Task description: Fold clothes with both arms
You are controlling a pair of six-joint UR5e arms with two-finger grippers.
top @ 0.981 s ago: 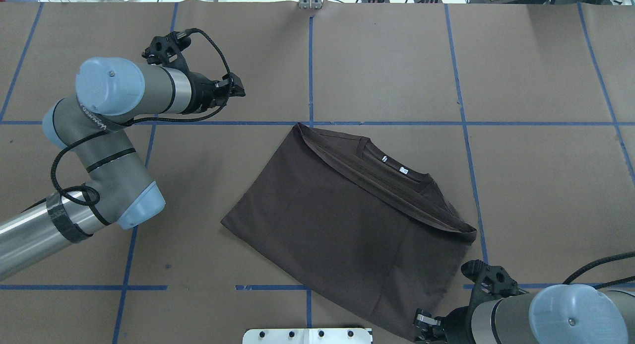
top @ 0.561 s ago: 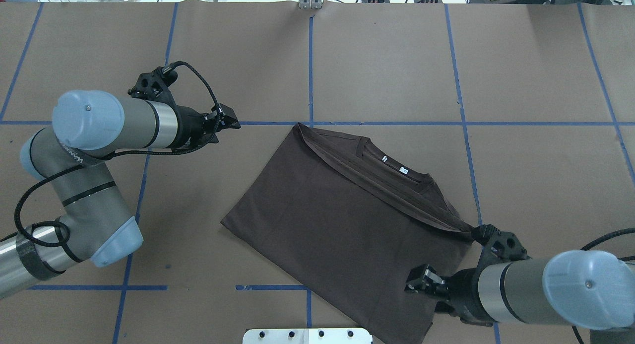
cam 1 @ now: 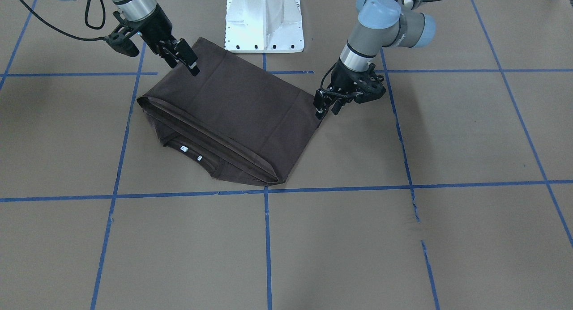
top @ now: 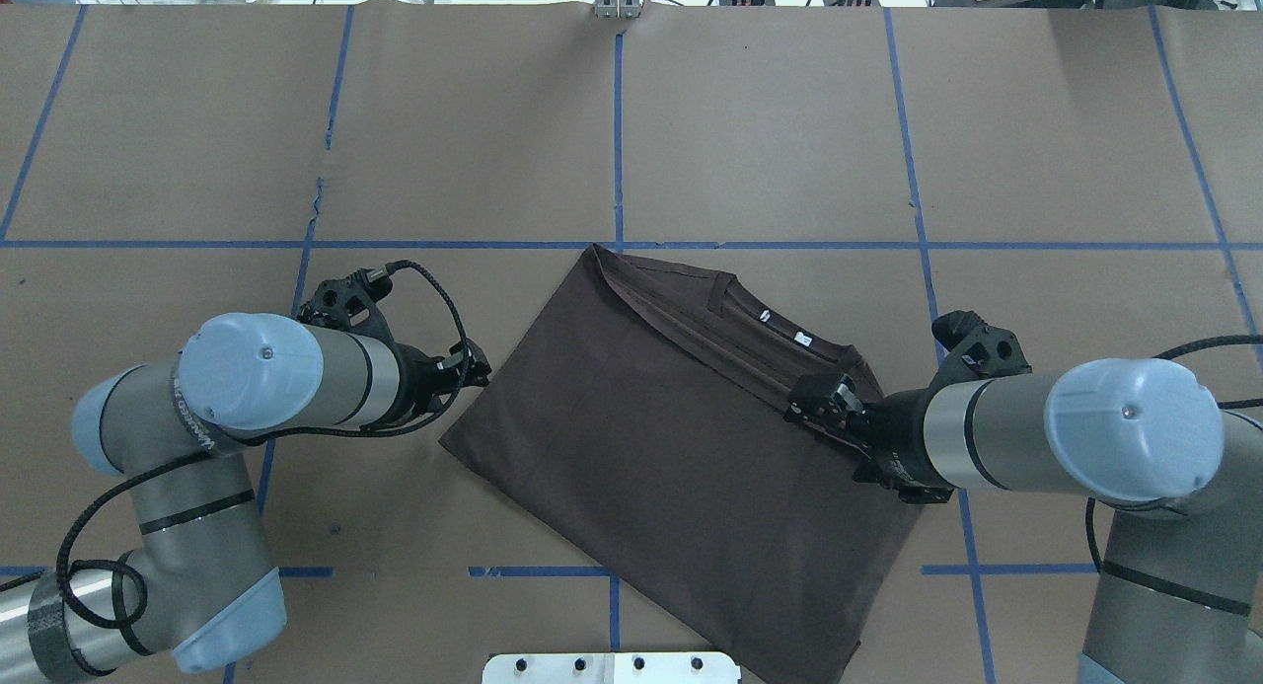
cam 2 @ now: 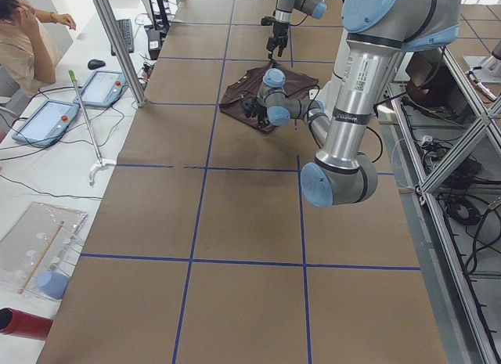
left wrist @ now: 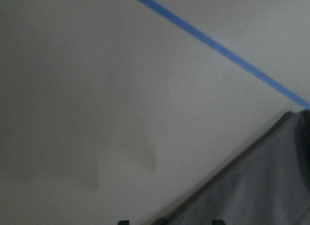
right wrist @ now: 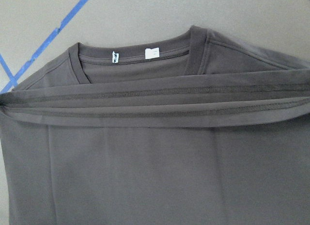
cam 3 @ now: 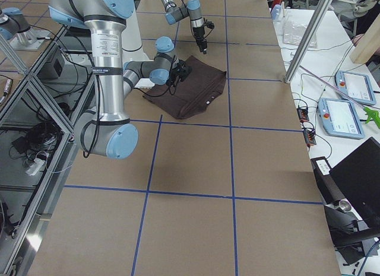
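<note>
The dark brown T-shirt [top: 671,437] lies folded flat mid-table, its hem doubled up towards the collar, with white neck labels [top: 801,339] showing. My left gripper [top: 481,371] is low beside the shirt's left edge, just off the cloth, its fingers apart and empty; the left wrist view shows the shirt's edge [left wrist: 271,186] at lower right. My right gripper [top: 824,400] hovers over the shirt's right side by the folded hem, open and holding nothing. The right wrist view looks down on the hem band and collar [right wrist: 140,58]. In the front view the shirt [cam 1: 233,108] lies between the grippers.
The white pedestal base [cam 1: 263,14] stands at the near table edge, just behind the shirt. Blue tape lines [top: 617,121] grid the brown table cover. Tablets and an operator show beyond the table's far side in the exterior left view [cam 2: 47,117].
My left arm has swung from the far left down to the shirt's left edge. My right arm has moved from the near edge up over the shirt's right side. The shirt has not moved.
</note>
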